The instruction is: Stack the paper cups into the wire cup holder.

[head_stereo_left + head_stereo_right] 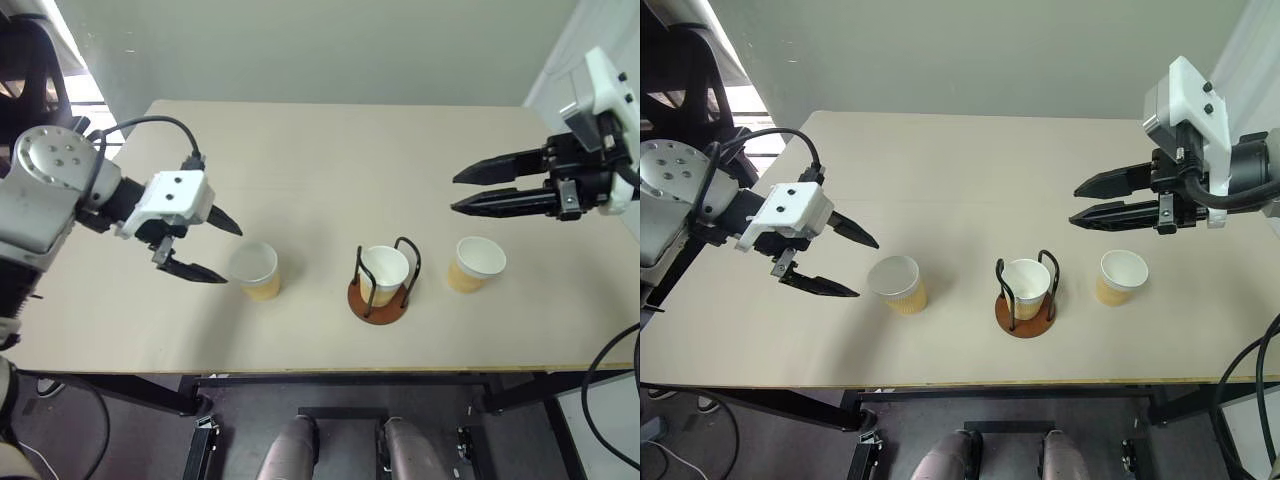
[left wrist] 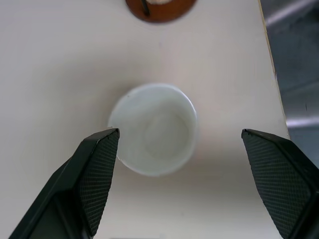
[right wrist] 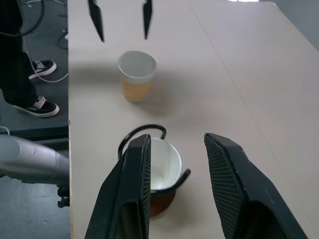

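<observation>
Three paper cups stand in a row on the beige table (image 1: 330,160). The left cup (image 1: 254,270) sits just right of my left gripper (image 1: 233,257), whose fingers are spread wide on either side of its near rim without touching it. From the left wrist view this cup (image 2: 154,129) lies between the open fingers. The middle cup (image 1: 384,272) stands inside the wire cup holder (image 1: 379,302). The right cup (image 1: 476,263) stands alone. My right gripper (image 1: 453,194) hovers open and empty above the right cup, pointing toward the holder.
The table's front edge (image 1: 330,370) runs close below the cups. A person's legs and shoes (image 3: 40,102) show on the floor beside the table in the right wrist view. A dark chair (image 1: 35,70) stands at the back left.
</observation>
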`<state>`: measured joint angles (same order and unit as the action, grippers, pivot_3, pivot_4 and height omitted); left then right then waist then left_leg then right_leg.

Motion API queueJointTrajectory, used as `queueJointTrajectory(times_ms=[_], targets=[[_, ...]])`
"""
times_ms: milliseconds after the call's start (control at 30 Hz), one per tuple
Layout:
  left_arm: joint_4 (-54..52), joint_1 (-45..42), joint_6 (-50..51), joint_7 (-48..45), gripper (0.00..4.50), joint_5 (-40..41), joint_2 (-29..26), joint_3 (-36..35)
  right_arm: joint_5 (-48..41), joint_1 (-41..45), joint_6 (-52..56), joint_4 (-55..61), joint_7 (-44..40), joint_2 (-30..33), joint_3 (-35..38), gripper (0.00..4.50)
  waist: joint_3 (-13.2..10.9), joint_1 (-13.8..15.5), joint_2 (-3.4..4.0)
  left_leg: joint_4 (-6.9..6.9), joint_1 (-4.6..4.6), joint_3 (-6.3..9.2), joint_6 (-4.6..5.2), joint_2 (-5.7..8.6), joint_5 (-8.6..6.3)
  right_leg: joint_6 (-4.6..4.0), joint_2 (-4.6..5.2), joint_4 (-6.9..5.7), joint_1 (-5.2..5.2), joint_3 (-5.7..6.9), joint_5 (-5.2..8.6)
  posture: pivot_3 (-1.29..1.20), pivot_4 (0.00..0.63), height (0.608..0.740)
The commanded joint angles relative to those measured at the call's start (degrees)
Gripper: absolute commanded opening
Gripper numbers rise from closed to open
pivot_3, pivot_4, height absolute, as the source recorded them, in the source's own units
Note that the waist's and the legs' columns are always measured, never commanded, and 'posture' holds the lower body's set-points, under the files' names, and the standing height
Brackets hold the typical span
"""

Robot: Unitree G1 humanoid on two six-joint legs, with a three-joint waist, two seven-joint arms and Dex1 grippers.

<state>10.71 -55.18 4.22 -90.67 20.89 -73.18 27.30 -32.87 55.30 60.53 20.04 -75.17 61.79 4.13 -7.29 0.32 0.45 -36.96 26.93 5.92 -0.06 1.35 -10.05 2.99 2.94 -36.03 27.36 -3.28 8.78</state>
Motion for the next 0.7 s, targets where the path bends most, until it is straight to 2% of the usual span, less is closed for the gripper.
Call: queueJointTrajectory(times_ms=[33, 333, 467, 567, 700], targets=[[-1.1, 0.7, -4.4, -1.8, 4.22, -3.0, -1.2, 0.0, -1.6, 0.5, -1.4, -0.2, 0.7, 2.0, 1.9, 1.62, 0.0, 0.0, 0.00, 0.00, 0.00, 0.00, 0.00, 0.00, 0.00, 0.00, 0.00, -0.02, 0.01, 0.00, 0.00, 0.00, 0.150, 0.740], [3.2, 0.3, -9.0, -1.8, 4.22, -9.6, 2.1, 0.6, -5.4, -2.4, -0.9, 0.4, 2.0, 5.4, 3.3, 1.62, 0.0, 0.0, 0.00, 0.00, 0.03, 0.01, -0.02, -0.01, -0.03, -0.03, 0.01, -0.04, 0.05, 0.00, -0.01, 0.00, 0.150, 0.740], [3.0, 0.3, -8.0, -1.8, 4.22, -9.9, 3.7, 0.2, -7.0, -3.2, -0.5, 0.2, 2.8, 6.3, 3.8, 1.62, 0.0, 0.0, 0.00, 0.00, 0.07, -0.01, -0.02, 0.00, -0.03, -0.03, 0.01, -0.04, 0.09, 0.00, -0.01, 0.00, 0.150, 0.740], [1.9, 0.2, -6.7, -1.8, 4.22, -9.3, 4.4, 0.3, -7.5, -3.3, -0.8, 0.2, 3.0, 6.9, 3.6, 2.21, 0.0, 0.0, 0.00, 0.00, 0.07, 0.00, -0.01, 0.00, -0.04, -0.03, 0.02, -0.04, 0.09, 0.01, -0.01, 0.00, 0.150, 0.740], [0.6, 0.2, -5.3, -1.8, 4.22, -8.4, 5.7, 0.9, -7.2, -3.6, -1.8, 0.6, 4.5, 7.0, 3.4, 3.51, 0.0, 0.0, 0.00, -0.01, 0.06, 0.00, 0.01, 0.00, -0.05, -0.03, 0.02, -0.03, 0.08, 0.01, -0.01, 0.00, 0.150, 0.740]])
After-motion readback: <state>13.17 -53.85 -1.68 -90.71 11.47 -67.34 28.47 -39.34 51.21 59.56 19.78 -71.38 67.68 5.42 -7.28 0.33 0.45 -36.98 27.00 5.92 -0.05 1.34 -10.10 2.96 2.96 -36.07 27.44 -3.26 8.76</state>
